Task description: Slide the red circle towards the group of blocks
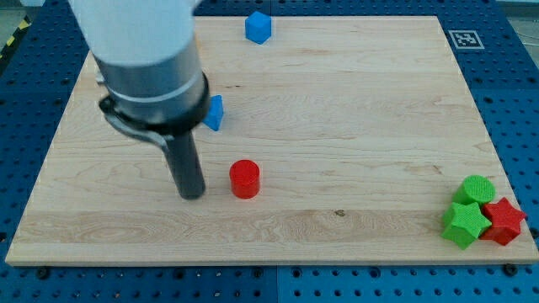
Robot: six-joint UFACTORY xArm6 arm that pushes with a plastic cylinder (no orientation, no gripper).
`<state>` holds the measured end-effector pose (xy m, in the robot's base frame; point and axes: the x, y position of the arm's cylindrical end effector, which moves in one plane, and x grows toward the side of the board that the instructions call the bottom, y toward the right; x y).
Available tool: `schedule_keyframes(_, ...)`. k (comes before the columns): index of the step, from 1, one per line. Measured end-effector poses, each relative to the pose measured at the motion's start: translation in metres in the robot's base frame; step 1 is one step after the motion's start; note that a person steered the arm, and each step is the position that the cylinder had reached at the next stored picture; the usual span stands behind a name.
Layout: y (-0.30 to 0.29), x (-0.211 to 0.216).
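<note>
The red circle (245,178) is a short red cylinder on the wooden board (337,109), left of centre. My tip (193,194) stands on the board just to the circle's left, a small gap apart. The group of blocks sits at the view's bottom right corner: a green circle (477,189), a green star (464,225) and a red star (504,221), packed together.
A blue cube (258,27) lies near the board's top edge. Another blue block (215,113) is partly hidden behind the arm's grey body (152,76), above the red circle. A marker tag (464,39) sits at the top right corner.
</note>
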<state>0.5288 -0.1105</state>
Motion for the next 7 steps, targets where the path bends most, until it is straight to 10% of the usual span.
schedule_keyframes(7, 0.072, 0.024)
